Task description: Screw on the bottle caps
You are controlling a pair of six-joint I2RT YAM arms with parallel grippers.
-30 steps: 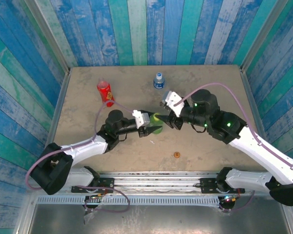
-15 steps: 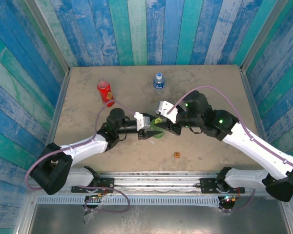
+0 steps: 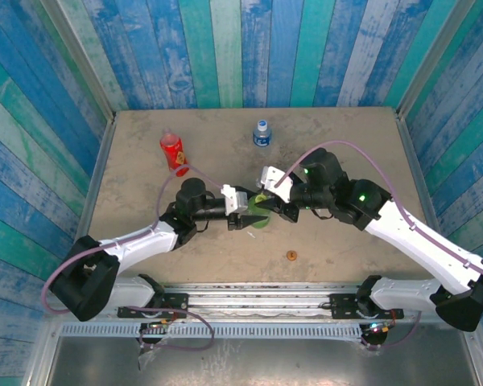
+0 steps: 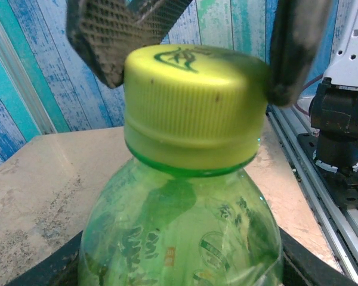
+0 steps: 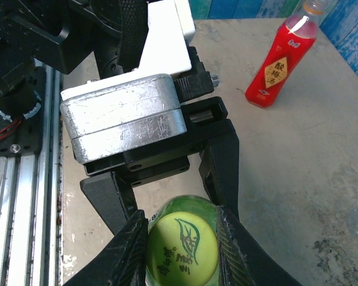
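The translucent green bottle [image 3: 260, 217] is held upright above the table's middle, with my left gripper [image 3: 252, 217] shut round its body [image 4: 179, 238]. The light green cap [image 4: 194, 107] sits on its neck. My right gripper [image 5: 182, 245] is shut on that cap from above, one ribbed pad [image 5: 124, 250] on each side of it. The red bottle [image 3: 175, 153] stands at the back left, and the clear bottle [image 3: 262, 133] with a blue cap stands at the back centre. The orange cap [image 3: 291, 256] lies loose on the table near the front.
Blue and teal plank walls [image 3: 225, 48] close the table on three sides. The rail [image 3: 249, 293] with the arm bases runs along the near edge. The red bottle [image 5: 280, 62] stands well away from both grippers.
My right gripper has moved down onto the top of the green bottle and closed on the light green cap. The left gripper and the bottle have stayed in place.
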